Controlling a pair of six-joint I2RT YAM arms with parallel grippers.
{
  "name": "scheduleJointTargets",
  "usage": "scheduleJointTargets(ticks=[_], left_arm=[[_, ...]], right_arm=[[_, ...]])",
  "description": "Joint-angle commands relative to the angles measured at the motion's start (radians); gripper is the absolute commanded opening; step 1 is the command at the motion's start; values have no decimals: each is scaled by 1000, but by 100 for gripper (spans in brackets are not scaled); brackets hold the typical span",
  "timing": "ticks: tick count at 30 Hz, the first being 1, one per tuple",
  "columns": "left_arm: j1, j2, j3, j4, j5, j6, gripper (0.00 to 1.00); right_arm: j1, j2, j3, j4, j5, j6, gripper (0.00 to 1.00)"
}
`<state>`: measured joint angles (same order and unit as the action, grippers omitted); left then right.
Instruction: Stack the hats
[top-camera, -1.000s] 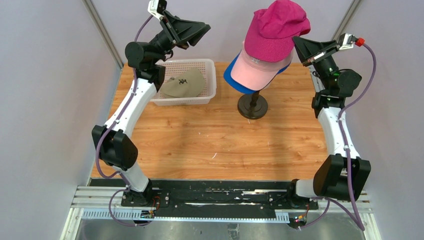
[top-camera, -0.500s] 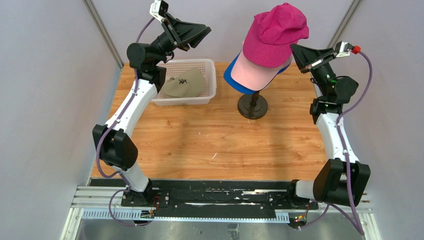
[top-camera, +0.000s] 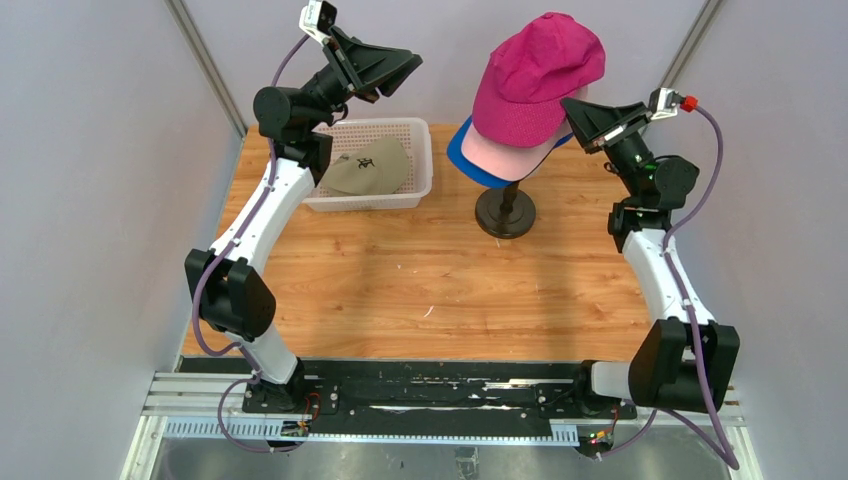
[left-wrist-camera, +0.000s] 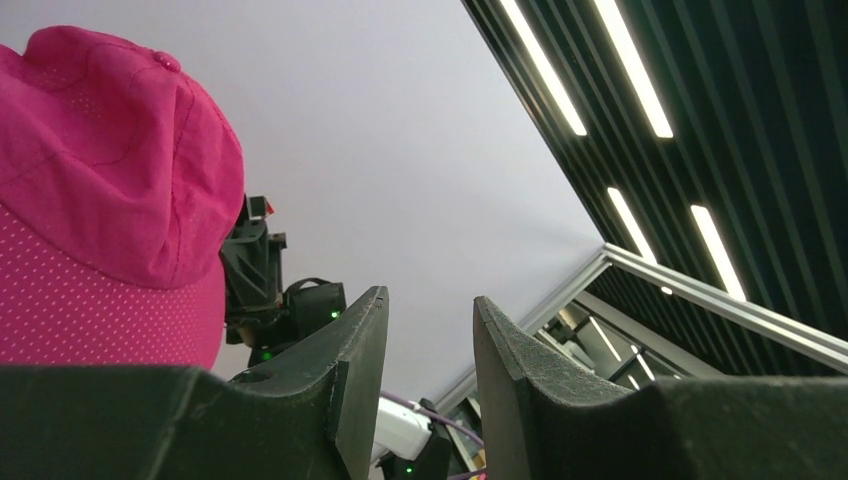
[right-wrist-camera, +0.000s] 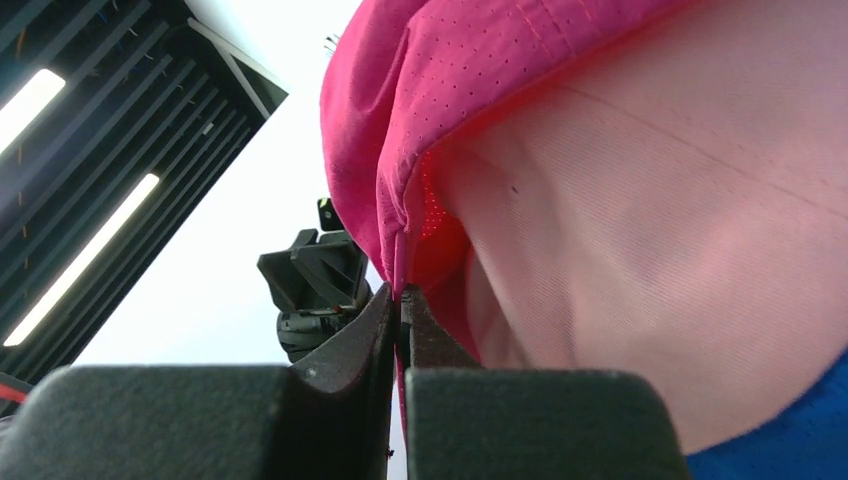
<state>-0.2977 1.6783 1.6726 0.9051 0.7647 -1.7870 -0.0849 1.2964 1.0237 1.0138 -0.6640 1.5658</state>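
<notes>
Logo on khaki cap (top-camera: 368, 168) too small to read; blue cap (top-camera: 460, 158) mostly hidden. Right jaws pinch magenta cap (top-camera: 535, 75); left jaws stand apart, empty.

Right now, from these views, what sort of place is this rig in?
Probably a lab test booth: grey partition walls close in a wooden table, two arms are bolted to a metal rail at its near edge, and strip lights run overhead.
</notes>
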Motion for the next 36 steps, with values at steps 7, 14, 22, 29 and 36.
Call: scheduleJointTargets(ticks=[7,14,22,29,36], left_arm=[[-3,5,13,33,21,12,41],[-3,23,12,38,25,10,41],[-3,30,0,52,29,4,41],[-3,25,-13,58,35,3,41],[-3,24,-25,69,38,-4,41]], right_arm=[[34,-43,-100,40,16,-55,1],[45,-78,-169,47,44,-54,1],[49,-143,-235,-2,86,-90,1],[70,-147,-256,-24,111,-114,1],[106,-158,-280,-73,165,-159,1]])
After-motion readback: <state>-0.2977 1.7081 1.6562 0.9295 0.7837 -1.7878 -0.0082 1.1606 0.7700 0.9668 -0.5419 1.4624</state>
